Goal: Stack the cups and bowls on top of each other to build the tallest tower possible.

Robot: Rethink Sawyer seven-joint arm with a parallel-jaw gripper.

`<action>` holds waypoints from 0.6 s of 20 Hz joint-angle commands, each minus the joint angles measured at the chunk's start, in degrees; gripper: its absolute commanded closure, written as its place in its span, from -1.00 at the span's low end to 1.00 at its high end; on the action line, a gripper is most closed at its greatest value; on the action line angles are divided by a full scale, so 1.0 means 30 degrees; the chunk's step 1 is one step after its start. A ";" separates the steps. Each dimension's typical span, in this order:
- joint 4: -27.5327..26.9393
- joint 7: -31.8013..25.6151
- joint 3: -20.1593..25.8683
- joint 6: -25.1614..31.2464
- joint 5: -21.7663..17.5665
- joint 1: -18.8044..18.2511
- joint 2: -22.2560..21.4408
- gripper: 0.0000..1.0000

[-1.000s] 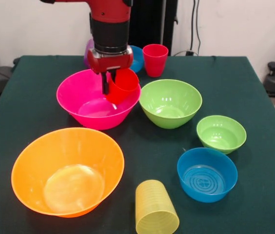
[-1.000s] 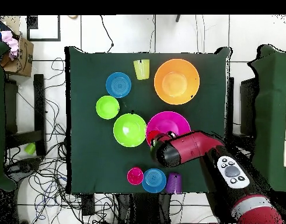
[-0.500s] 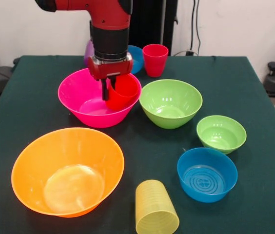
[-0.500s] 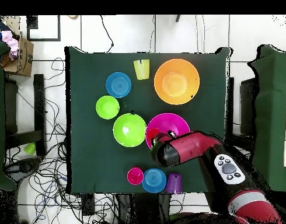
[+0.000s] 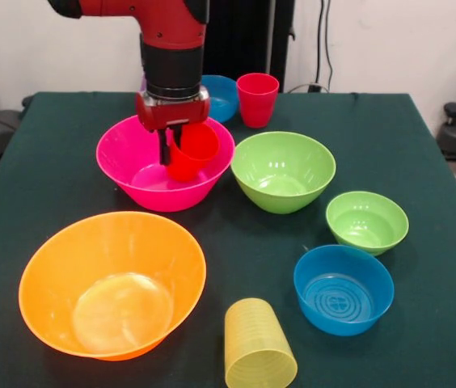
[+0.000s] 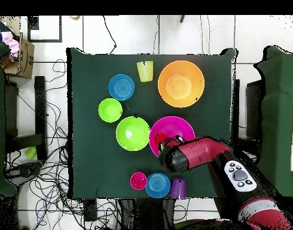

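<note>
My gripper [image 5: 173,145] is shut on the rim of the bright red cup [image 5: 192,153], holding it tilted inside the hot pink bowl [image 5: 123,162], toward that bowl's right side. Whether the cup touches the bowl's floor I cannot tell. From overhead the arm covers the gripper; the red cup [image 6: 159,141] peeks out at the edge of the pink bowl [image 6: 179,127]. The medium lime green bowl [image 5: 283,171] stands just right of the pink one. The large orange bowl [image 5: 58,275] sits at the front left. The ribbed yellow cup [image 5: 259,356] lies on its side at the front edge.
A small lime green bowl [image 5: 367,222] and a blue bowl [image 5: 344,289] stand at the right front. At the back stand a pinkish-red cup [image 5: 257,99] and another blue bowl [image 5: 221,95]. The purple cup [image 6: 178,187] shows overhead beside that blue bowl [image 6: 157,185].
The arm has shifted left in the front view, carrying the red cup from the pink bowl's right rim further in over the bowl. Everything else is unmoved.
</note>
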 commanded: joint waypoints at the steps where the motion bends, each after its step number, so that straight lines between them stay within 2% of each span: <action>1: -0.0613 -0.3347 0.0915 0.1696 -0.1299 -0.0882 -0.0626 1.00; 6: -0.0431 -0.3830 0.1135 0.2002 -0.1396 -0.1235 -0.0960 1.00; 12: -0.1035 -0.2185 0.0859 0.0520 -0.1995 -0.0861 0.0213 1.00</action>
